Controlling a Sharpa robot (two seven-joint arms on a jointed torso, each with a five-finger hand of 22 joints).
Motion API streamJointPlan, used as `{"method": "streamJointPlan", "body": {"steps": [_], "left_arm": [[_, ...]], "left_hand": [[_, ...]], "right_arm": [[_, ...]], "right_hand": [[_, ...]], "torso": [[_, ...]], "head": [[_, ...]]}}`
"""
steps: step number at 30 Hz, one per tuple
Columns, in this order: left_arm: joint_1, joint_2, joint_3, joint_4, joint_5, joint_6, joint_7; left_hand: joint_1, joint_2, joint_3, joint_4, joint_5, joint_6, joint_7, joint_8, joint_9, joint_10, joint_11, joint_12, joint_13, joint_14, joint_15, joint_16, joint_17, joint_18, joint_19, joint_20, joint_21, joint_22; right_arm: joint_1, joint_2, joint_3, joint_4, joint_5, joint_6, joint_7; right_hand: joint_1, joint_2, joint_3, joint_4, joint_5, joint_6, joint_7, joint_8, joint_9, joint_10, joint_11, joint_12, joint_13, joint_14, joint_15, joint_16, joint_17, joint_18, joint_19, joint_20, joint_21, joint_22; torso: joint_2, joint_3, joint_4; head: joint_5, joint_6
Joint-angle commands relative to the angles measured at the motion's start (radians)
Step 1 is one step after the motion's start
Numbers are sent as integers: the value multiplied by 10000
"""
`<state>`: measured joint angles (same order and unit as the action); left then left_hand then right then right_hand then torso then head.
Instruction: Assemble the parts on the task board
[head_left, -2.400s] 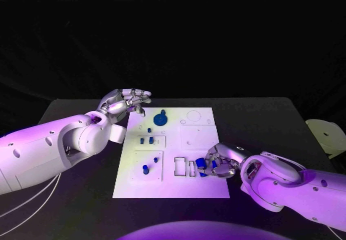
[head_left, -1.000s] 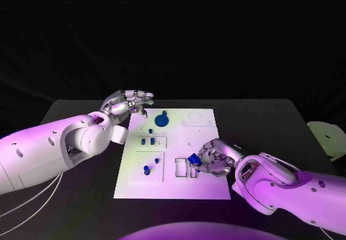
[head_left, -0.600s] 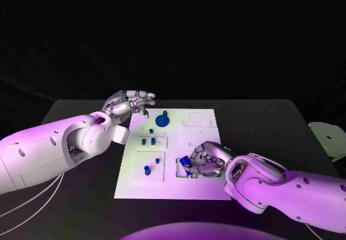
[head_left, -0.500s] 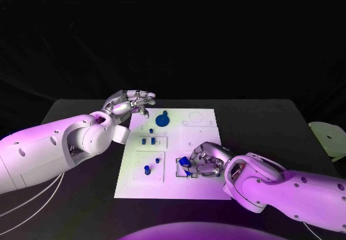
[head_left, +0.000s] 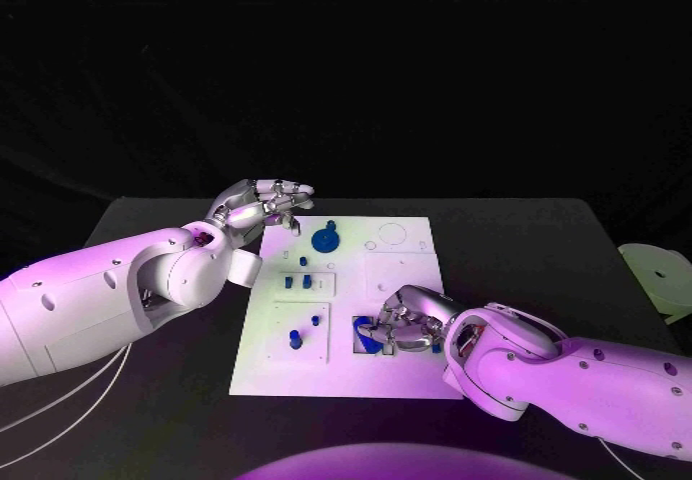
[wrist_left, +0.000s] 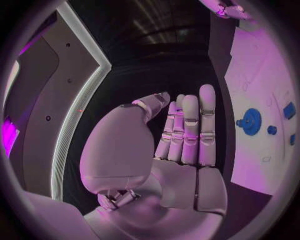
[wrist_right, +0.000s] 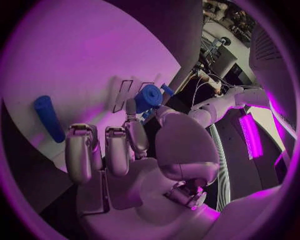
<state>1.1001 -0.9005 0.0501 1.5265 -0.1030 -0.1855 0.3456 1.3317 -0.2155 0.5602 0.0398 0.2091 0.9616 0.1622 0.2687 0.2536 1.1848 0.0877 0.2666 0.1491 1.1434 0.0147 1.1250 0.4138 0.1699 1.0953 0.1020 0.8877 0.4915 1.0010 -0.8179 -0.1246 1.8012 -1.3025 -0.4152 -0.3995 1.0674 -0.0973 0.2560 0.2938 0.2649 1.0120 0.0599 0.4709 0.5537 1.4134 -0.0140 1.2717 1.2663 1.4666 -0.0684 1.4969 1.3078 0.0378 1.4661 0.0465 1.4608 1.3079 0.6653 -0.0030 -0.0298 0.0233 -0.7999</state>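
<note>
Since the earlier frames, your right robot hand (head_left: 402, 322) has carried its blue part (head_left: 371, 333) a short way leftward over the task board (head_left: 404, 275), from just right of the rectangular outlines to over them, near the board's front middle. The left robot hand has barely moved in that time.

Starting on the left, your left robot hand (head_left: 260, 205) hovers over the far left corner of the task board with nothing in it. In the left wrist view its fingers (wrist_left: 187, 131) are stretched out straight and lie side by side, the palm facing the camera. Just to the right of this robot hand sits a round blue part (head_left: 325, 239) on the board, and nearer the robot from it lie several small blue pieces (head_left: 296, 281) in the board's left column, with two more blue pieces (head_left: 299, 335) below them near the front left.

Moving right, the right robot hand rests low over the front middle of the board. In the right wrist view you can see the blue part (wrist_right: 147, 97) pinched between its thumb and a fingertip (wrist_right: 130, 108), right beside the thin rectangular outlines (wrist_right: 122, 93) on the board, while its other fingers curl loosely. A separate long blue piece (wrist_right: 49, 118) lies flat on the board beside those curled fingers, apart from them.

The black tabletop (head_left: 548, 250) carries the board.
</note>
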Motion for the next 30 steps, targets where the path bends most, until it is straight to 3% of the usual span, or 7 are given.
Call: {"method": "streamJointPlan", "body": {"steps": [1,5,7,15,23,30], "left_arm": [[3,31,5,24,-20,183,35],[3,16,5,18,-21,173,30],[3,4,5,15,-21,168,27],[3,-17,5,12,-23,167,22],[3,-34,5,8,-24,179,5],[3,-44,5,-6,-25,186,-4]], "left_hand": [[-43,95,-58,-16,9,-35,54,-63,14,-71,16,-47,12,-39,2,42,12,138,1,44,-68,-16],[-43,95,-58,-16,9,-35,54,-63,14,-71,16,-47,12,-39,2,42,12,138,1,44,-68,-16],[-43,95,-58,-16,9,-35,54,-63,14,-71,16,-47,12,-39,2,42,12,138,1,44,-68,-16],[-43,95,-58,-16,9,-35,54,-63,14,-71,16,-47,12,-39,2,42,12,138,1,44,-68,-16],[-45,106,-56,-15,10,-36,56,-65,17,-75,18,-50,13,-43,2,44,12,139,-2,45,-70,-17],[-45,106,-56,-15,10,-36,56,-65,17,-75,18,-50,13,-43,2,44,12,139,-2,45,-70,-17]], "right_arm": [[-43,39,-34,-53,-118,344,-130],[-44,33,-35,-59,-182,266,-117],[-44,19,-35,-44,-208,220,-95],[-49,-111,-35,154,-337,124,78],[-51,-377,-35,431,-196,263,416],[-51,-640,-34,714,-115,164,598]], "right_hand": [[-525,57,-304,-11,-786,-48,-25,37,43,84,-2,37,45,626,-76,32,321,-86,406,-93,-7,2007],[-1227,233,-852,13,-1799,-69,-45,142,147,104,-28,29,105,628,-97,31,329,-87,410,-118,-15,2018],[-1489,310,-1118,17,-2036,-84,-48,184,189,113,-34,26,133,630,-99,30,334,-88,415,-123,-15,2026],[-1456,447,-1252,-9,-1950,-86,-60,228,229,176,-43,124,255,664,-106,85,504,-111,468,-128,72,2081],[-374,458,-1447,-49,-1506,-134,-87,330,317,250,-67,218,420,711,-125,185,785,-128,510,-147,131,2134],[-147,521,-1477,-43,-1450,-134,-93,348,329,283,-73,270,487,716,-128,195,819,-134,523,-149,152,2151]], "torso": [[3,-3,-10],[1,0,-2],[0,-1,0],[-2,0,-1],[0,3,-6],[-3,4,-19]], "head": [[10,3],[-1,11],[-1,9],[29,6],[57,-12],[61,-7]]}}
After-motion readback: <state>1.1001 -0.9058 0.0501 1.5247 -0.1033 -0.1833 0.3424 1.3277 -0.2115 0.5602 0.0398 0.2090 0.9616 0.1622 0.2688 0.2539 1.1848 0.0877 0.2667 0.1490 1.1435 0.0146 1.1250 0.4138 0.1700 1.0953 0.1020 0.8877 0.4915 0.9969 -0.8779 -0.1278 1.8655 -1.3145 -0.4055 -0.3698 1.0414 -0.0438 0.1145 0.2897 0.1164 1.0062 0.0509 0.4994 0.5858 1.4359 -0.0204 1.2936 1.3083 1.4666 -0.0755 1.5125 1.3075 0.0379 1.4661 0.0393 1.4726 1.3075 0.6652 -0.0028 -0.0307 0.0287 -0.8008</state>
